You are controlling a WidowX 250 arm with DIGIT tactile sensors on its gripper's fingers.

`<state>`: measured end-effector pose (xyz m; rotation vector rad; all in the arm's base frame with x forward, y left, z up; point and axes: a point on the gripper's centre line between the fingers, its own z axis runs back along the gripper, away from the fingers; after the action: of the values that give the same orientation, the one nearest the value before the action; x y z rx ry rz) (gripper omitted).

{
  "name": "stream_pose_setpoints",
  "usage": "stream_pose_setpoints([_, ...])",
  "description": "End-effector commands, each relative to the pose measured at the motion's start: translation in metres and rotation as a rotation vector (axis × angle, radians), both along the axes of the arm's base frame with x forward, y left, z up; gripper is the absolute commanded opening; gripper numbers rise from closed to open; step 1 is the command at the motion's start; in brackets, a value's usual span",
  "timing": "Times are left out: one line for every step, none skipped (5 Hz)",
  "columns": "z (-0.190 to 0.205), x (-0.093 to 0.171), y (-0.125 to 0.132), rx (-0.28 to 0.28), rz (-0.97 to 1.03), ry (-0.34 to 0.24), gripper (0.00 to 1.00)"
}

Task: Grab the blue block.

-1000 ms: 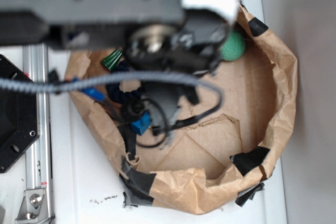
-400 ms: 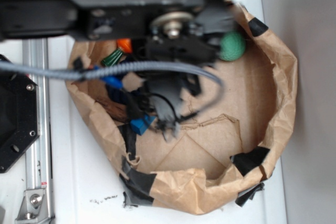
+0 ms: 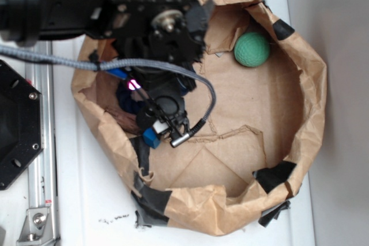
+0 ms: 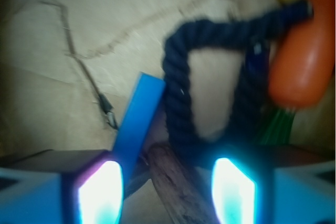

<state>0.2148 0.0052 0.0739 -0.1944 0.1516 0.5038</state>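
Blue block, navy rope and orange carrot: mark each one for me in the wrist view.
blue block (image 4: 137,116): wrist view, middle of its long flat face.
navy rope (image 4: 177,103): wrist view, left side of the loop.
orange carrot (image 4: 304,56): wrist view, middle of its body.

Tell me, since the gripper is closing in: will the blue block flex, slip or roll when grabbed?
The blue block looks flat with straight edges, so probably stiff and unlikely to roll. Its smooth plain faces might slip between the fingers. The navy rope lies right against it and may drag along.

Block (image 4: 137,116) left of rope (image 4: 181,98), carrot (image 4: 304,51) right.
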Motion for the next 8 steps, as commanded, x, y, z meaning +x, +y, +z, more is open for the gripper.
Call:
stream_pose_setpoints([-0.022,0.011,-0.029,-0.061,0.114,0.090,1.00])
stream_pose_setpoints([-0.038,0.014,-0.046,-0.084,0.086,0.130,1.00])
stream_pose_setpoints([-0.065,0.000,-0.055,-0.107,0.051,0.192,1.00])
stream_pose_setpoints([-0.067,-0.005,-0.052,-0.114,0.061,0.206,0.00])
stream_pose_setpoints([-0.043,0.005,-0.043,-0.095,-0.047,0.167,0.00])
stream_pose_setpoints([0.005,0.023,-0.031,0.079,-0.276,-0.001,0.00])
stream_pose_setpoints([0.057,0.030,-0.016,0.181,-0.466,-0.164,0.00])
stream_pose_setpoints([0.086,0.030,-0.010,0.161,-0.570,-0.218,0.00])
